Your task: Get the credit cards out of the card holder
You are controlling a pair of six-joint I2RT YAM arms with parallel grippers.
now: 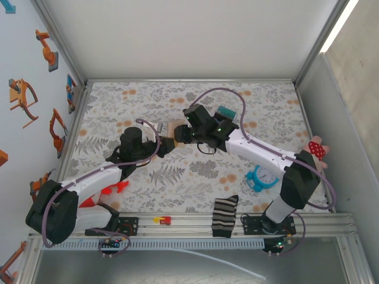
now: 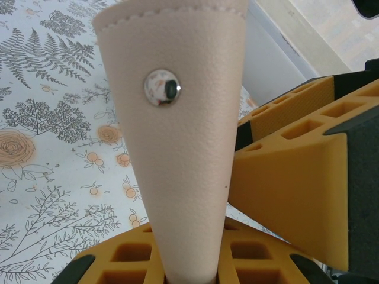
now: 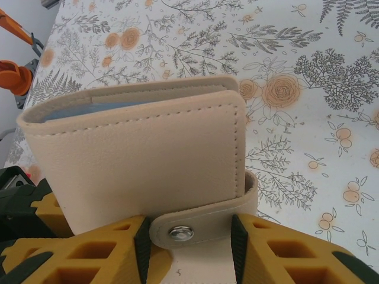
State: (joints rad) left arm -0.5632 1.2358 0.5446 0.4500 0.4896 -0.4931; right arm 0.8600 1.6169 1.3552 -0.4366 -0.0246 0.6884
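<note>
Left tool (image 2: 186,263), clamped on the body of the card holder (image 3: 142,160), should hold firm above the desk (image 3: 308,89) while your right tool (image 3: 189,251), gripping the snap strap (image 3: 204,225), peels it open without twisting.

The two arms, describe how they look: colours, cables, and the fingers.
Both the left arm and right arm have white link covers with black joints and a lilac cable running alongside. A small green light glows on the right wrist. The fingers are yellow-orange grid-patterned pads edged in dark green-black.

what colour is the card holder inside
Light blue, visible at the top of the card holder; right wrist view.
</note>
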